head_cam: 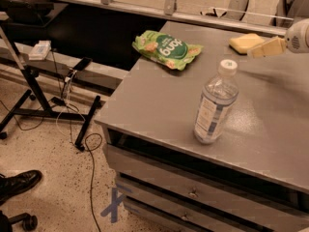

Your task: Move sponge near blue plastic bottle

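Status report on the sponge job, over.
Gripper at right edge, just beside sponge. Sponge flat on table, beyond upright blue plastic bottle, apart from it. Green snack bag left, out of path.
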Robot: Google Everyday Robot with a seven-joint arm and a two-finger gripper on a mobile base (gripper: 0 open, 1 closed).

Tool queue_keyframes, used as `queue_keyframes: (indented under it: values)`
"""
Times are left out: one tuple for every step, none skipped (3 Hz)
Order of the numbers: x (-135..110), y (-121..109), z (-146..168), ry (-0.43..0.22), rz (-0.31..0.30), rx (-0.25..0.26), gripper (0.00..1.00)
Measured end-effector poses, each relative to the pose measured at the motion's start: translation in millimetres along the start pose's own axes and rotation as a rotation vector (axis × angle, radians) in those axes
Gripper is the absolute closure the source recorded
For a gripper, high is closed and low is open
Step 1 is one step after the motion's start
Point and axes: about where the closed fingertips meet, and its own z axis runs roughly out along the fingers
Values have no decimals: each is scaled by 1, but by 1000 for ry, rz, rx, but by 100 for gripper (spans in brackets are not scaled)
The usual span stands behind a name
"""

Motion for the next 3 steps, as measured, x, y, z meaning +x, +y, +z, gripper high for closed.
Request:
queue_keyframes:
  values:
    - [0, -5, -1, -11, 15, 9, 0]
    - [0, 6, -3, -23, 35, -6, 0]
    - [-5, 28, 9, -28, 50, -28, 0]
